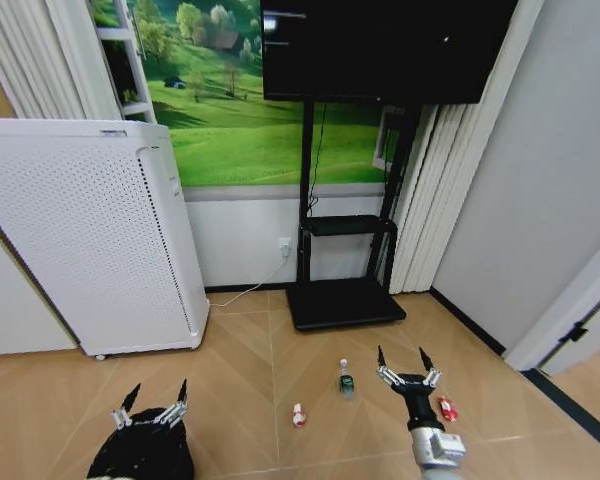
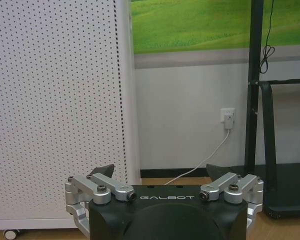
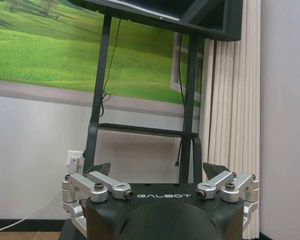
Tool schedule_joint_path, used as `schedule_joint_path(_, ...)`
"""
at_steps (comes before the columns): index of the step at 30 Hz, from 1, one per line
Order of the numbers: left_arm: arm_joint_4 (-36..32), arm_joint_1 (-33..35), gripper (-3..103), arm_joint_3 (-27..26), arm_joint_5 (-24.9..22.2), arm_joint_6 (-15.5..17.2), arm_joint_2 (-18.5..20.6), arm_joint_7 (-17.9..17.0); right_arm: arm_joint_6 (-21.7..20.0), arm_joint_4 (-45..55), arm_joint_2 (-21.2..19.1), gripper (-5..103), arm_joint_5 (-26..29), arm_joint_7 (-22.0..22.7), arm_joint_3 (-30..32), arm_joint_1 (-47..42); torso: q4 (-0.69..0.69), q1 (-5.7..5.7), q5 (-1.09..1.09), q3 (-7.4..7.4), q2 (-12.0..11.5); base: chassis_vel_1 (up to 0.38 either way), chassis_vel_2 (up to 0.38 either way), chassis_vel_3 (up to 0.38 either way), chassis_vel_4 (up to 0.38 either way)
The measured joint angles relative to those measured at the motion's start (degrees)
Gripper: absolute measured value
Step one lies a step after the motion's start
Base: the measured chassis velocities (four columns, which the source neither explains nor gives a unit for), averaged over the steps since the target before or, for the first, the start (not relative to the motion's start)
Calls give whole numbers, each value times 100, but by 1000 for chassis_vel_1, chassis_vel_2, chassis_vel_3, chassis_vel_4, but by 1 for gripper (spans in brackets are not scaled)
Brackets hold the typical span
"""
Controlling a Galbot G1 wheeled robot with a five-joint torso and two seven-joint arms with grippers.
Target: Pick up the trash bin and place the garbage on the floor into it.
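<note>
Landmark: TV stand. Trash bin sits on the floor, well off the stand toward the white perforated appliance, at the near edge of the head view. Left hand hovers just above the bin's rim, fingers spread, holding nothing. Bottle lies on the parquet in front of the stand base. One red-and-white piece lies nearer than the bottle. Right hand also released and empty, raised beside the bottle; second red-and-white piece just beside its wrist.

Meadow mural behind TV stand
</note>
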Motion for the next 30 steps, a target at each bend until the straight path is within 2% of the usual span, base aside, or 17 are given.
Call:
schedule_joint_path(5, 3, 2, 100, -2, 3, 23, 0, -84, 1, -24, 2, 100, 0, -1, 17, 0, 0, -18, 0, -101, -120, 0, 0, 0, 0)
schedule_joint_path(7, -28, 57, 100, -72, -25, 122, 0, -313, 1, -34, -1, 100, 0, -1, 28, 3, 0, -19, -1, -131, -150, 0, 0, 0, 0)
schedule_joint_path(8, -80, 91, 100, -135, -186, 189, 3, -439, 1, -39, -2, 100, 2, 0, 37, 3, 0, -19, 0, -135, -155, 0, 0, 0, 0)
schedule_joint_path(10, -111, 107, 100, -178, -281, 228, 11, -501, 2, -41, -2, 100, 4, 1, 45, 2, 0, -19, 0, -137, -155, 0, 0, 0, 0)
schedule_joint_path(12, -252, 204, 100, -750, -534, 546, 131, -677, 27, -62, 10, 100, 34, 70, 87, -21, -3, -19, -1, -139, -156, 0, 0, 0, 0)
schedule_joint_path(15, -277, 259, 100, -1011, -588, 699, 149, -693, 28, -69, 10, 100, 46, 82, 90, -20, -2, -19, 0, -139, -156, 0, 0, 0, 0)
schedule_joint_path(16, -294, 367, 100, -1426, -854, 892, 194, -712, 29, -87, 9, 100, 57, 90, 91, -6, 0, -18, 0, -137, -154, 0, 0, 0, 0)
schedule_joint_path(18, -229, 590, 100, -2017, -1552, 1036, 264, -763, 29, -110, 12, 100, 74, 97, 91, 32, 0, -17, 0, -134, -147, 0, 0, 0, 0)
schedule_joint_path(19, -229, 590, 100, -2017, -1552, 1036, 264, -763, 29, -110, 12, 100, 74, 97, 91, 32, 0, -17, 0, -134, -147, 0, 0, 0, 0)
schedule_joint_path(21, 179, 943, 100, -2670, -2415, 1083, 426, -720, 29, -143, 22, 100, 93, 102, 96, 60, 1, -14, 0, -127, -139, 0, 0, 0, 0)
schedule_joint_path(22, 179, 943, 100, -2670, -2415, 1083, 426, -720, 29, -143, 22, 100, 93, 102, 96, 60, 1, -14, 0, -127, -139, 0, 0, 0, 0)
schedule_joint_path(24, 760, 1067, 100, -2937, -2830, 1078, 607, -571, 44, -195, 19, 100, 100, 102, 97, 57, 2, -13, -1, -123, -133, 0, 0, 0, 0)
schedule_joint_path(25, 760, 1067, 100, -2937, -2830, 1078, 607, -571, 44, -195, 19, 100, 100, 102, 97, 57, 2, -13, -1, -123, -133, 0, 0, 0, 0)
schedule_joint_path(27, 1379, 932, 102, -3005, -3073, 1045, 793, -517, 73, -233, 10, 100, 101, 101, 78, 50, 1, -12, -4, -118, -128, 0, 0, 0, 0)
schedule_joint_path(30, 1589, 830, 100, -2911, -3388, 1147, 904, -542, 76, -215, -4, 100, 102, 101, 69, 36, 0, -10, 0, -115, -124, 0, 0, 0, 0)
